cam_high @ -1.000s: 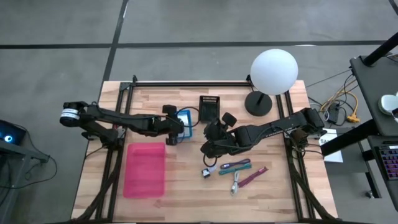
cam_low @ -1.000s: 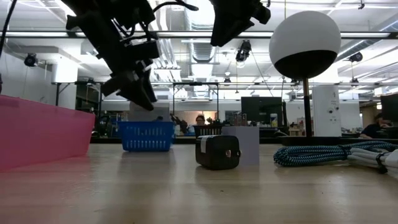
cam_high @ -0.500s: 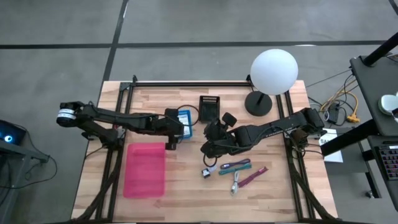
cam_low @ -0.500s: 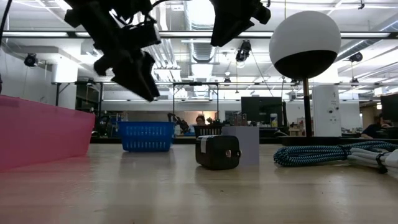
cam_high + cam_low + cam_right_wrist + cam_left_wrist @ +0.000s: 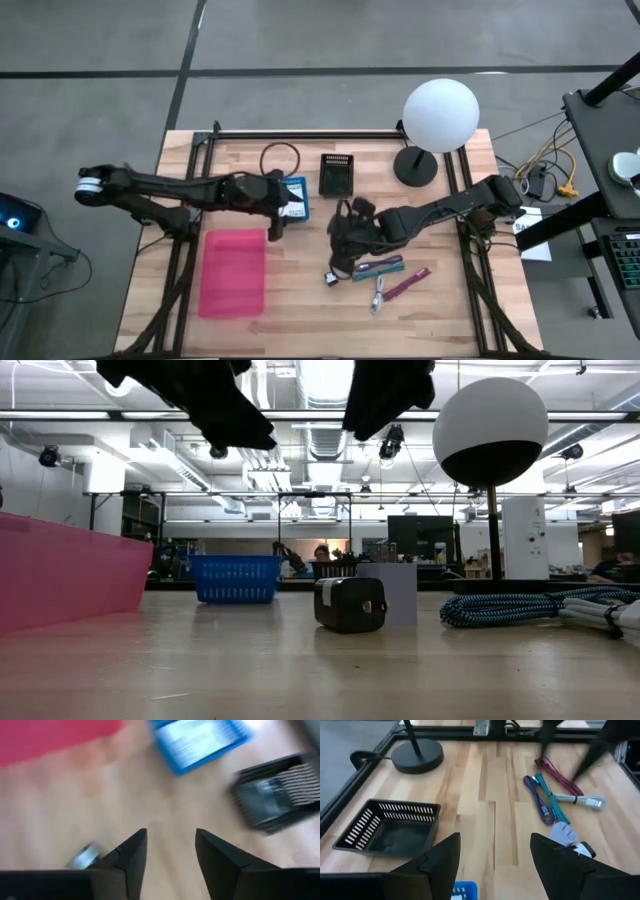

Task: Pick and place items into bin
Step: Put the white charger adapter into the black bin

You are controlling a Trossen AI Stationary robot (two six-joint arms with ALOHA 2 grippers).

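Strips (image 5: 378, 267) of teal and purple lay on the bench (image 5: 300, 320) near its front, with a magenta strip (image 5: 406, 285) and a small silvery piece (image 5: 379, 294) beside them. Just behind them hung the right gripper (image 5: 343, 247), fingers spread, holding nothing. Farther left, the left gripper (image 5: 280, 208) hovered by a small blue basket (image 5: 296, 196), fingers wide apart. A pink bin (image 5: 233, 271) sat well apart from the strips.

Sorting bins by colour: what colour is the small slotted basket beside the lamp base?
Black. The slotted basket shows best in the left wrist view.
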